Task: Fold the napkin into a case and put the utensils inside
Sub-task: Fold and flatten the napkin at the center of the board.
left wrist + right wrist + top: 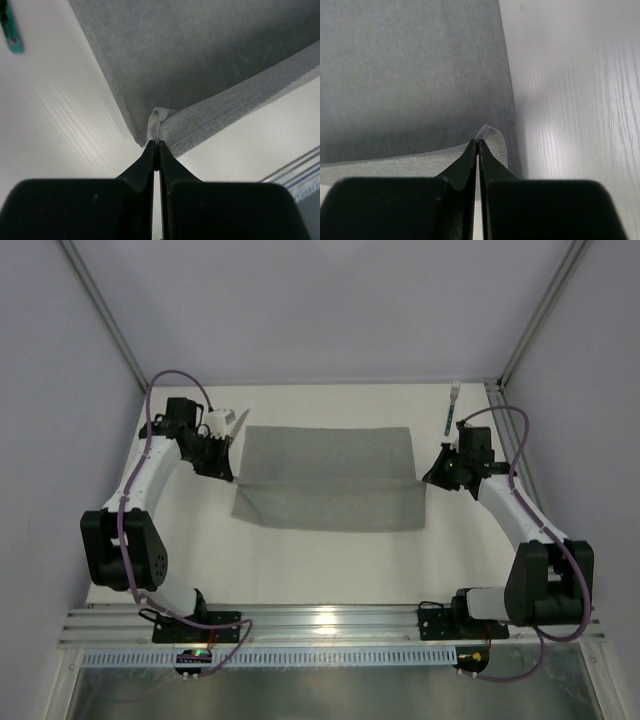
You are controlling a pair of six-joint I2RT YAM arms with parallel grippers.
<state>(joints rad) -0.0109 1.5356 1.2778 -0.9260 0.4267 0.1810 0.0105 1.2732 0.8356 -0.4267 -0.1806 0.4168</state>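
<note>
The light-grey napkin (pixel 330 478) lies mid-table, with one edge stretched straight across its middle between my two grippers. At the cloth's left side my left gripper (pixel 232 476) is shut on a corner of that edge (pixel 159 120). My right gripper (pixel 426 480) is likewise shut on the opposite corner (pixel 490 134) at the right side. The fork (pixel 451 408) lies at the far right, beyond the right gripper. A silver knife blade (pixel 238 423) pokes out by the left wrist, its handle hidden. A teal handle end (pixel 12 34) shows at the left wrist view's edge.
Metal frame posts (pixel 105 320) rise at both back corners, and grey walls close in the white table (pixel 330 565). An aluminium rail (pixel 330 622) runs along the near edge between the arm bases.
</note>
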